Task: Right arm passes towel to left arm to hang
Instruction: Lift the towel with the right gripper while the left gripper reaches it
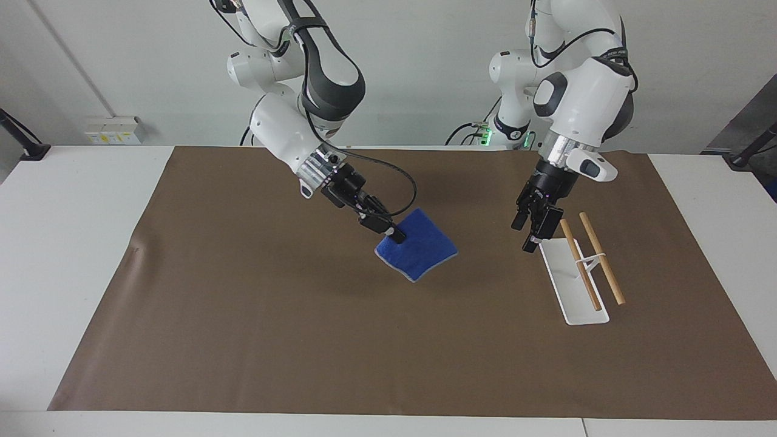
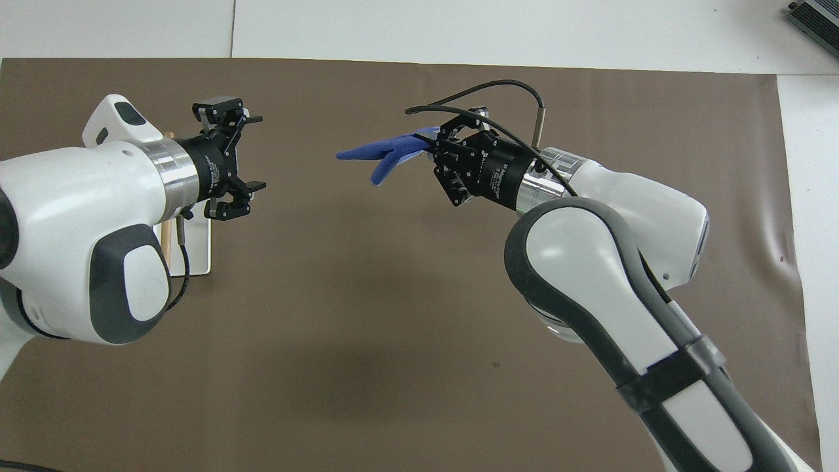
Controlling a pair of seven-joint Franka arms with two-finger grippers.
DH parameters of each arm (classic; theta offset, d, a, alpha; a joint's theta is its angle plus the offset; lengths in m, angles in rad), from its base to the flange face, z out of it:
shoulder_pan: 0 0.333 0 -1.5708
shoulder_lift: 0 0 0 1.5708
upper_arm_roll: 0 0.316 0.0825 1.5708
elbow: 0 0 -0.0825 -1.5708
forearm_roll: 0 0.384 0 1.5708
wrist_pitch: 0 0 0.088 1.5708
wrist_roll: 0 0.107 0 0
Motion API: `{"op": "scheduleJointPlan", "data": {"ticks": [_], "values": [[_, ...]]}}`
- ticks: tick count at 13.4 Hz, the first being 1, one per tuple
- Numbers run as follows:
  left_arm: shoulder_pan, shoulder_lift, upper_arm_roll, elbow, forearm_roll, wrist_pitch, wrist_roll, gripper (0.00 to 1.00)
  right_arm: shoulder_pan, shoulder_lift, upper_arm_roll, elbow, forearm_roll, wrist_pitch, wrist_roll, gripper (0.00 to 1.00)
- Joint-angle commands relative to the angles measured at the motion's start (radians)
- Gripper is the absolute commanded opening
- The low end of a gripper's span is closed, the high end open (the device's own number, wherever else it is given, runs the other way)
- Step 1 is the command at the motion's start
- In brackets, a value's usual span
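Observation:
The blue towel (image 1: 419,252) (image 2: 387,149) hangs in the air over the middle of the brown mat, close to upright. My right gripper (image 1: 394,233) (image 2: 432,141) is shut on one corner of it, reaching in from the right arm's end. My left gripper (image 1: 527,237) (image 2: 255,154) is open and holds nothing. It hovers over the mat beside the rack's nearer end, its fingers pointing toward the towel. A clear gap separates the towel's free edge from the left gripper.
A hanging rack with two wooden rods (image 1: 592,261) on a white base (image 1: 564,285) stands toward the left arm's end; the left arm covers most of it from overhead, leaving a strip of base (image 2: 200,249). The brown mat (image 1: 243,340) covers the table.

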State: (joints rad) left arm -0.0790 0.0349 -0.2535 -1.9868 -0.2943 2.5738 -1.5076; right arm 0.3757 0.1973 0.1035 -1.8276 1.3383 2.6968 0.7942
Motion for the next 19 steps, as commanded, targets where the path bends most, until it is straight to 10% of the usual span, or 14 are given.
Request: {"op": "scheduleJointPlan", "data": {"ticks": [1, 16, 19], "values": [[-0.021, 0.014, -0.010, -0.015, -0.017, 0.101, -0.077, 1.00, 0.018, 0.016, 0.002, 0.031, 0.045, 0.023, 0.033, 0.00], [-0.031, 0.074, -0.093, -0.014, -0.009, 0.258, -0.099, 0.90, 0.074, 0.017, 0.002, 0.025, 0.179, 0.077, 0.065, 0.00], [-0.030, 0.080, -0.095, -0.010, -0.009, 0.250, -0.054, 0.43, 0.074, 0.017, 0.002, 0.025, 0.179, 0.078, 0.063, 0.00]]}}
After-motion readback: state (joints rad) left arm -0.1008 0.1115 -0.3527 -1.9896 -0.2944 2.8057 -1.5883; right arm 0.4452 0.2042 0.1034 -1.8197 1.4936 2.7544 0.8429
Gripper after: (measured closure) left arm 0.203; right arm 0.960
